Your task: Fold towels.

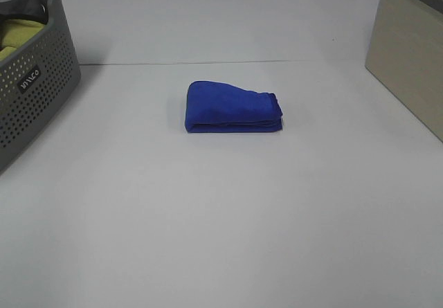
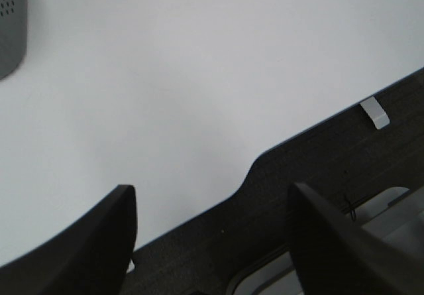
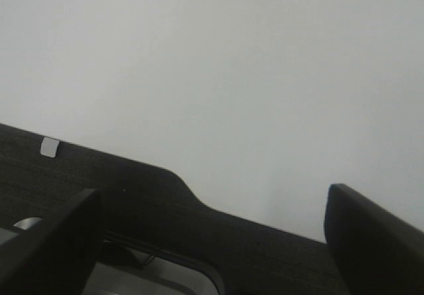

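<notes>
A royal-blue towel [image 1: 233,107] lies folded into a small thick bundle near the middle of the white table [image 1: 221,218], its layered folded edge towards the front. Its tag does not show. Neither arm appears in the high view. In the left wrist view my left gripper [image 2: 212,232] is open and empty over the table's dark front edge. In the right wrist view my right gripper [image 3: 215,232] is open and empty over the same kind of edge. The towel is in neither wrist view.
A grey perforated basket [image 1: 31,86] stands at the left, with a yellow-green cloth [image 1: 17,37] inside; its corner shows in the left wrist view [image 2: 12,26]. A beige box [image 1: 408,59] stands at the right. A dark mat strip [image 2: 344,156] runs along the table front.
</notes>
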You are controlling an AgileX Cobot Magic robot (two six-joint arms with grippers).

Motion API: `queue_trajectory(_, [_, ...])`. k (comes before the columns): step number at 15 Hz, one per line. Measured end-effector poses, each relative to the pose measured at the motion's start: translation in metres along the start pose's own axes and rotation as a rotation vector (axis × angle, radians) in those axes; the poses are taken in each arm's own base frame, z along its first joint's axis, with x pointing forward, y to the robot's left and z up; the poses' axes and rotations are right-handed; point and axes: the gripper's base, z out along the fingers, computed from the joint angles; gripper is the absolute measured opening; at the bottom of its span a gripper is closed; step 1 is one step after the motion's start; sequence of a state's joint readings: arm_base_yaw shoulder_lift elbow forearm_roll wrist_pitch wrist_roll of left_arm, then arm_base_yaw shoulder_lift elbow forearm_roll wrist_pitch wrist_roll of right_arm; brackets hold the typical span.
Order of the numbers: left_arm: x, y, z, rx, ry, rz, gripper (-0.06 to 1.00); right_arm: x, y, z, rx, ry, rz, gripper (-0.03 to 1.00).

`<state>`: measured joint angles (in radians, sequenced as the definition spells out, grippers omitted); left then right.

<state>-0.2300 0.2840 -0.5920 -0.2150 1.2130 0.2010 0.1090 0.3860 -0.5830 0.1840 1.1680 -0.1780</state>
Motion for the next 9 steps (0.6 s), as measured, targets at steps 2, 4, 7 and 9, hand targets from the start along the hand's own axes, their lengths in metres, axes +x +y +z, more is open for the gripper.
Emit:
queue_trajectory(2, [0.0155,-0.002,-0.0017,-0.016,-0.094,0.034,0.62,0.0118,-0.0003,0.0002,0.022,-0.044,-0.012,0.85])
queue_trajectory(4, [0.0165,-0.0028,-0.0057,-0.027,-0.166,0.059,0.62,0.0167,0.0003,-0.0041,0.038,-0.129,-0.02,0.85])
queue_trajectory(7, [0.0172,-0.0018,0.0009,-0.03,-0.193,0.083,0.62,0.0178,-0.0003,-0.0016,0.043,-0.154,-0.02,0.85])
queue_trajectory(9, [0.0165,-0.0019,0.001,-0.03,-0.201,0.092,0.62,0.0178,-0.0006,-0.001,0.045,-0.157,-0.02,0.85])
